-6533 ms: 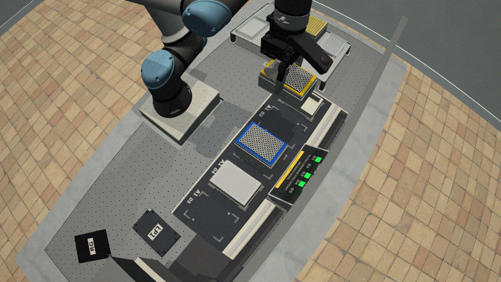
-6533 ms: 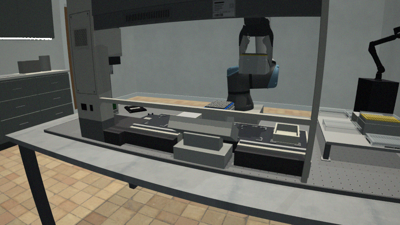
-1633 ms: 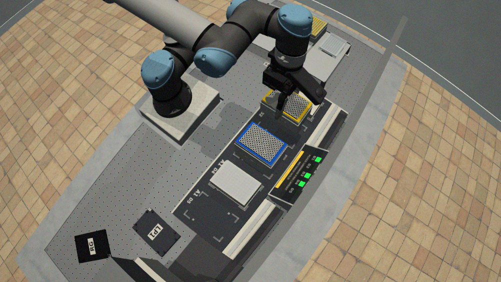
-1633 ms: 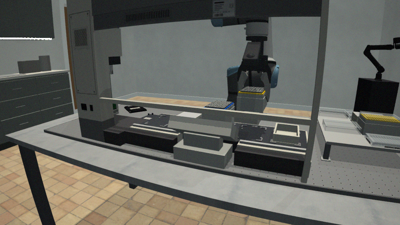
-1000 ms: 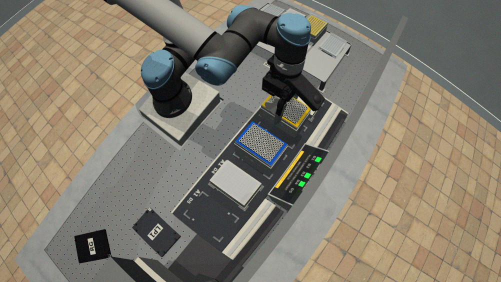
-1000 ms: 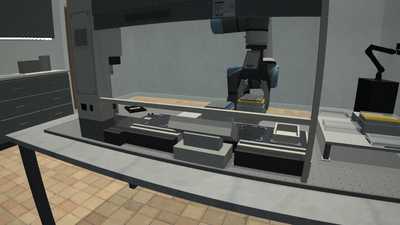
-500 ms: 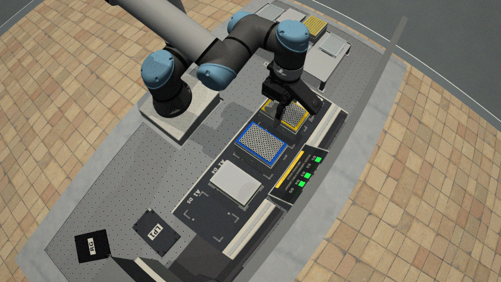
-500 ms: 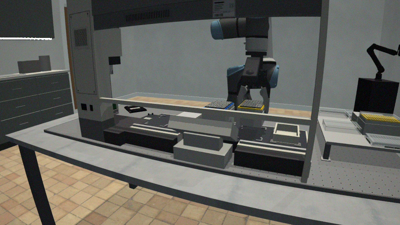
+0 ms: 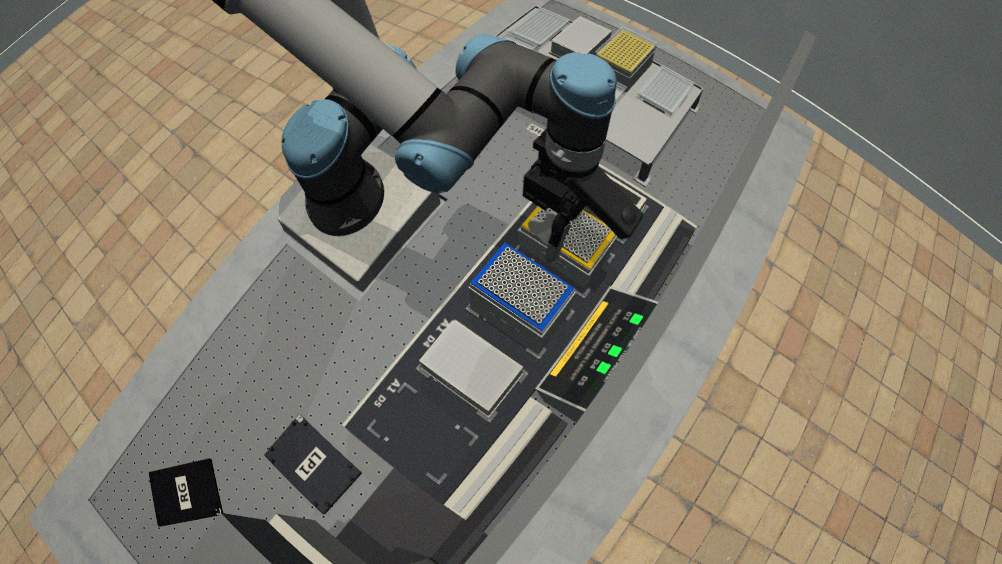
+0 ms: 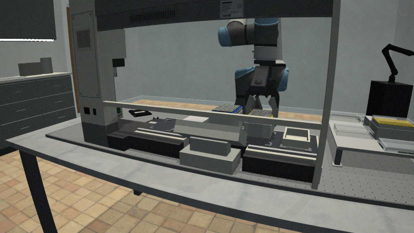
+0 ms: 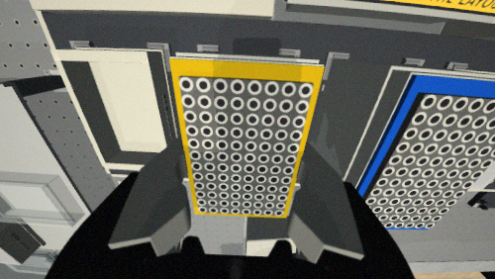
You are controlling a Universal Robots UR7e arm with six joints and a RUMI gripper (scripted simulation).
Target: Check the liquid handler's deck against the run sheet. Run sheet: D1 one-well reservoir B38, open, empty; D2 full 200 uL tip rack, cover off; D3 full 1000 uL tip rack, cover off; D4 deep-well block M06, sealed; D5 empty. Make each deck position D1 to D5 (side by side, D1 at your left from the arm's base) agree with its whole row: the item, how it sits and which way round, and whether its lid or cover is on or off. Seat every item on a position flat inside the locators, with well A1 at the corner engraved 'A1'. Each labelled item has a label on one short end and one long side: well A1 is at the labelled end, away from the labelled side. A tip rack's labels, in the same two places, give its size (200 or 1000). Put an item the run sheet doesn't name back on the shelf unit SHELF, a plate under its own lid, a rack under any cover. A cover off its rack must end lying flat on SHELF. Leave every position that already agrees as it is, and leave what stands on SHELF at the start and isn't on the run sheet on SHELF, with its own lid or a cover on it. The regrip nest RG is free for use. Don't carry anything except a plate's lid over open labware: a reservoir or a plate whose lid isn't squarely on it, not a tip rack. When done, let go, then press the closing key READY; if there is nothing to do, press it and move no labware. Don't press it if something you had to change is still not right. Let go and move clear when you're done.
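My gripper [image 9: 569, 231] [image 10: 261, 108] [image 11: 245, 137] is shut on the yellow-topped tip rack [image 9: 587, 239] [image 10: 260, 113] [image 11: 245, 143], gripping its long sides. The rack has no cover and is full of tips. It is low over deck position D2, inside the locators; I cannot tell whether it rests on the deck. The cream one-well reservoir [image 10: 295, 142] [image 11: 129, 109] sits open beside it on D1. The blue-topped tip rack [image 9: 522, 287] [image 10: 227, 108] [image 11: 436, 158] stands uncovered on D3. The sealed deep-well block [image 9: 471, 364] [image 10: 196, 118] sits on D4. D5 [image 9: 420, 434] is bare.
The shelf unit [image 9: 645, 133] [image 10: 356, 143] holds another yellow-topped rack [image 9: 625, 50] [image 10: 392, 122], a grey block [image 9: 580, 35] and clear pieces [image 9: 538, 26] [image 9: 664, 89]. The RG nest [image 9: 189, 490] and the LP1 pad [image 9: 312, 463] lie beyond D5. The handler's crossbar [image 10: 202, 112] runs in front of the deck.
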